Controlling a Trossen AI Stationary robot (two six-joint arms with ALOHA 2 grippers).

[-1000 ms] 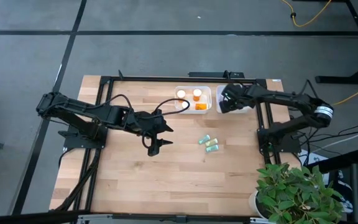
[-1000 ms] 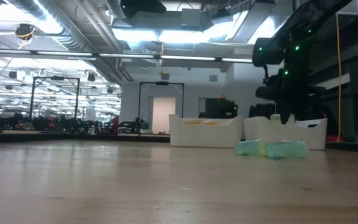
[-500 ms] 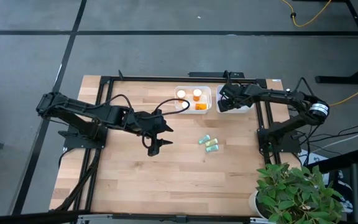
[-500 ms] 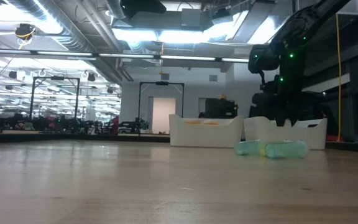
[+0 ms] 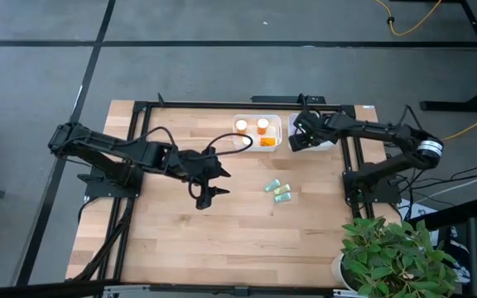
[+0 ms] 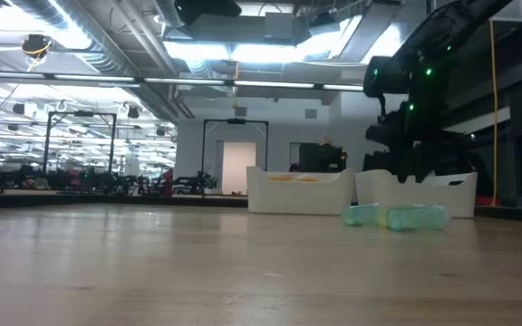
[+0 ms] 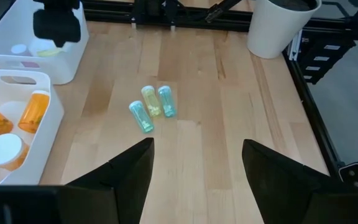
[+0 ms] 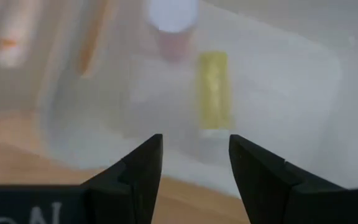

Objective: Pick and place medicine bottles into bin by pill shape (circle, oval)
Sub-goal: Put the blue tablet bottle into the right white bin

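Three pale green-teal bottles lie side by side on the wooden table, right of centre; they also show in the left wrist view and the low view. The left white bin holds orange bottles with white caps. My right gripper hangs open and empty over the right white bin, in which a yellow-green bottle and a white-capped bottle lie. My left gripper is open and empty above the table, left of the three bottles.
A white plant pot with a green plant stands at the table's near right corner. Black frame rails run along the table's edges. Bare wood lies between my left gripper and the three bottles.
My right gripper has shifted a little toward the table's left edge above the right bin, dipping down and coming up again. My left arm has kept still.
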